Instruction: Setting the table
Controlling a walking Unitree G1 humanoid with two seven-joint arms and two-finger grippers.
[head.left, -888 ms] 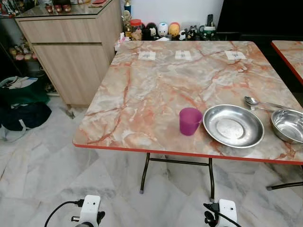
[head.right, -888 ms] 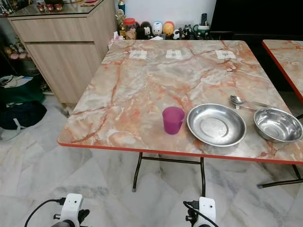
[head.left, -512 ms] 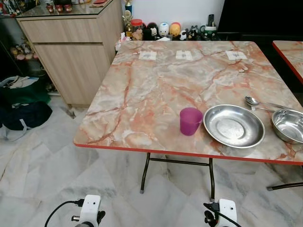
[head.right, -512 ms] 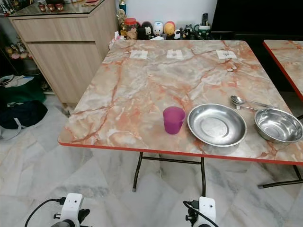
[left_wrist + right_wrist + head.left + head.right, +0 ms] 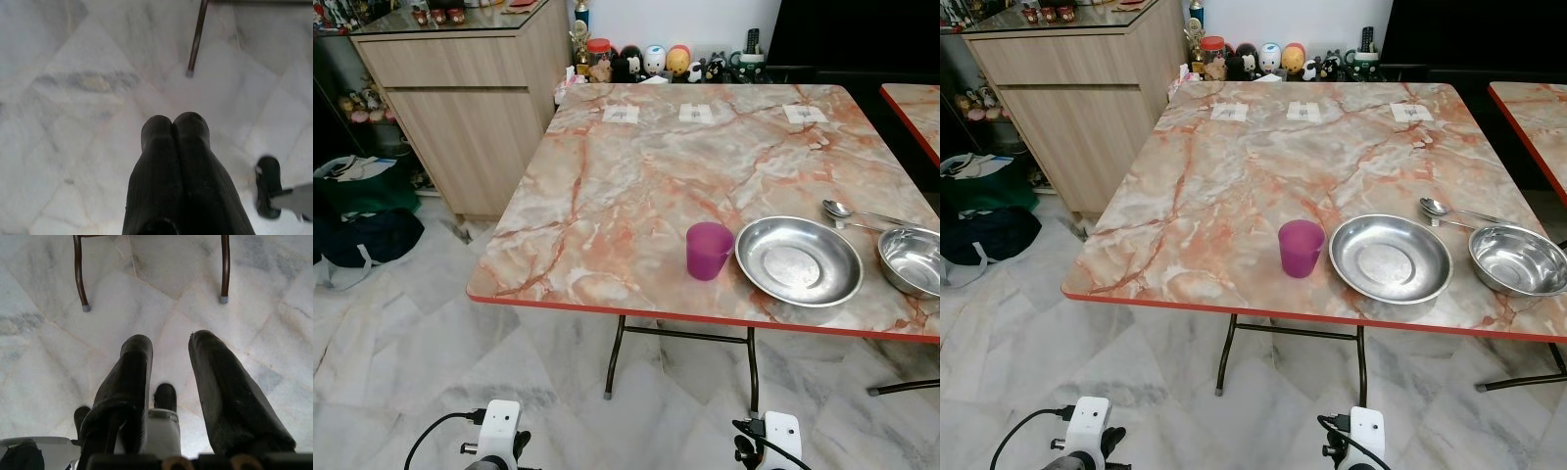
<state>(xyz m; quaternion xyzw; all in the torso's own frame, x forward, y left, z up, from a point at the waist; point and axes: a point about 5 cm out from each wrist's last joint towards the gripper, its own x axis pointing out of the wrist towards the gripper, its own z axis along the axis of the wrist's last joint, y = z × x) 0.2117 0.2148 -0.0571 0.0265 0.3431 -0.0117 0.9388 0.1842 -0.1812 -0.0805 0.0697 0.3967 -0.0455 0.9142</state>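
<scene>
- Two pincers hang low over the floor, both idle: your left pincer (image 5: 173, 122) has its fingers pressed together on nothing, and your right pincer (image 5: 168, 345) is spread with nothing between its fingers.
- Past the right pincer you see the worktop's metal legs (image 5: 79, 274) standing on pale marble tiles.
- Up on the worktop (image 5: 636, 186), the task's things sit in a row along the near edge, toward your right: the purple cup (image 5: 708, 251), the steel plate (image 5: 798, 260) just beside it, then the steel bowl (image 5: 913, 261) at the far right.
- A spoon (image 5: 847, 211) lies just behind the gap between plate and bowl.
- Three small paper cards (image 5: 697, 114) lie along the far edge, spaced apart.
- What has changed over the last second: only the view has drifted a touch. Cup, plate, bowl and spoon keep the same places relative to each other, and both arms stay down.
- What that means for you: nothing has been picked up yet, so the setting has not begun. The cup looks like the closest reach for your right arm, but you likely need to step nearer to the worktop first.
- To your left stands a wooden cabinet (image 5: 460, 108), with dark bags (image 5: 362, 230) on the floor beside it.
</scene>
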